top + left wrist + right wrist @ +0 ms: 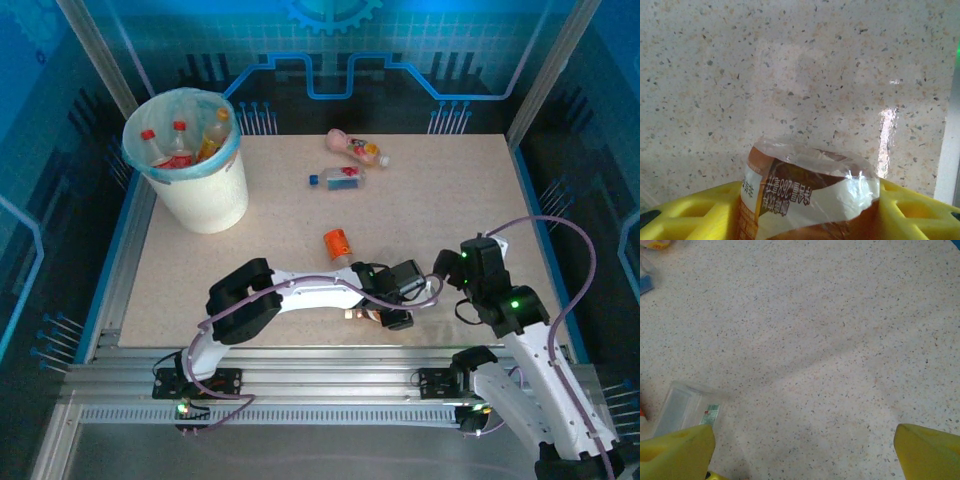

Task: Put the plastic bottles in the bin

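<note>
Clear crumpled plastic bottle w/ brown-white label (810, 180) clamped btwn left gripper (807, 202) fingers; right gripper (805, 440) at its 2 o'clock, agape over speckled beige tabletop (450, 200), blue-lit walls (50, 110) around.

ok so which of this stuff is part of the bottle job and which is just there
Job: bin, bottles in it, pink bottle, blue-cap bottle, orange-label bottle, brown-label bottle in left claw.
Just there: table, metal frame, purple cables.

The top camera sits high behind my bases (195, 385), facing down over the whole table (420, 230). My left wrist camera skims the table, a bottle (810, 195) close at 6 o'clock. My right looks down from higher; all share that speckled surface.
</note>
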`<act>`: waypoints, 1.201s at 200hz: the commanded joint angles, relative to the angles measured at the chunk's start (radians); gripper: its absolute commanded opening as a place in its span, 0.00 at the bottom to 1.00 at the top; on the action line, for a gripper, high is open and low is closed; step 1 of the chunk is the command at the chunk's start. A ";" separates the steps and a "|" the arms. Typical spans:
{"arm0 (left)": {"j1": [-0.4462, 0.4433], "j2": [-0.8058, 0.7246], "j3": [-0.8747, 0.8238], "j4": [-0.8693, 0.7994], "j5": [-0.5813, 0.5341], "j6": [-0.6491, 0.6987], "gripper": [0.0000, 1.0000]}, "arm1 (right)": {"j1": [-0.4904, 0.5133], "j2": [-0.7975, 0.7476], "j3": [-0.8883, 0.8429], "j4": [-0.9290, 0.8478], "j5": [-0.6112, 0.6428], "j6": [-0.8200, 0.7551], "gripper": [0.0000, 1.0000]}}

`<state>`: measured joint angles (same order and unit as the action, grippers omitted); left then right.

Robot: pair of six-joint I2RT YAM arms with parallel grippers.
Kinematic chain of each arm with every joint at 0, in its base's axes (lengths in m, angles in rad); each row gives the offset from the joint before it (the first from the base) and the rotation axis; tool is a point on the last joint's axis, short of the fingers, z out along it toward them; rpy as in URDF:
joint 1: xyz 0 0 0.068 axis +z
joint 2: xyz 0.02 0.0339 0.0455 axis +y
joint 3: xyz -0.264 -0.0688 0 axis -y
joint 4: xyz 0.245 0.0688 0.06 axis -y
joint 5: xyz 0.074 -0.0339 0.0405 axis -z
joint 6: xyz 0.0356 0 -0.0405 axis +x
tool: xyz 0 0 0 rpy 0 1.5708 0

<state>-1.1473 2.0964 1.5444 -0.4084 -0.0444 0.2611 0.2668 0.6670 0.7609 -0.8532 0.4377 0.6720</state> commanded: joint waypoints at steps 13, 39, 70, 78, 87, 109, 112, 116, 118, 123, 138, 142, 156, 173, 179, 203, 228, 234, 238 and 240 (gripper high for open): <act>0.027 -0.177 0.008 0.015 0.013 -0.052 0.49 | -0.013 0.004 0.091 0.026 0.002 -0.030 0.92; 0.076 -0.321 -0.027 0.060 0.046 -0.108 0.48 | -0.008 0.034 0.165 0.048 -0.026 -0.038 0.91; 0.156 -0.497 -0.067 0.111 0.055 -0.171 0.48 | 0.024 0.095 0.235 0.109 -0.093 -0.037 0.89; 0.188 -0.539 -0.067 0.115 0.048 -0.195 0.47 | 0.047 0.123 0.255 0.128 -0.112 -0.038 0.88; 0.232 -0.585 -0.059 0.114 0.033 -0.217 0.44 | 0.083 0.157 0.278 0.151 -0.122 -0.038 0.88; 0.369 -0.694 -0.043 0.123 -0.007 -0.244 0.35 | 0.238 0.262 0.345 0.211 -0.064 -0.054 0.88; 0.388 -0.707 -0.041 0.128 -0.019 -0.245 0.34 | 0.266 0.276 0.356 0.219 -0.050 -0.061 0.88; 0.419 -0.724 -0.038 0.132 -0.029 -0.248 0.34 | 0.299 0.301 0.370 0.227 -0.031 -0.068 0.88; 0.432 -0.731 -0.035 0.134 -0.038 -0.249 0.34 | 0.317 0.313 0.379 0.233 -0.020 -0.073 0.88; 0.470 -0.750 -0.030 0.140 -0.052 -0.254 0.34 | 0.359 0.342 0.399 0.245 0.002 -0.083 0.88; 0.600 -0.799 -0.023 0.189 -0.065 -0.276 0.34 | 0.465 0.428 0.457 0.299 0.027 -0.117 0.89; 0.641 -0.809 -0.024 0.209 -0.065 -0.287 0.34 | 0.486 0.453 0.471 0.314 0.026 -0.123 0.89; 0.779 -0.833 -0.023 0.276 -0.064 -0.338 0.34 | 0.551 0.531 0.517 0.370 0.007 -0.133 0.90; 0.946 -0.828 -0.020 0.357 -0.066 -0.403 0.34 | 0.613 0.625 0.575 0.424 -0.038 -0.149 0.90; 1.004 -0.818 -0.015 0.384 -0.062 -0.432 0.33 | 0.636 0.657 0.599 0.429 -0.046 -0.154 0.90; 1.193 -0.744 0.006 0.467 -0.043 -0.538 0.33 | 0.709 0.756 0.689 0.435 -0.049 -0.187 0.91; 1.317 -0.630 0.034 0.532 -0.019 -0.591 0.32 | 0.740 0.806 0.726 0.453 -0.069 -0.187 0.91; 1.334 -0.604 0.045 0.539 -0.014 -0.598 0.33 | 0.742 0.813 0.733 0.453 -0.075 -0.188 0.91; 1.343 -0.588 0.052 0.540 -0.012 -0.601 0.33 | 0.745 0.818 0.738 0.449 -0.076 -0.189 0.91; 1.348 -0.582 0.055 0.540 -0.012 -0.602 0.33 | 0.745 0.820 0.742 0.447 -0.074 -0.189 0.91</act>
<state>0.1448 1.4254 1.5547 0.0444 -0.0891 -0.2577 0.9974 1.4681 1.4487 -0.4393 0.3744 0.5007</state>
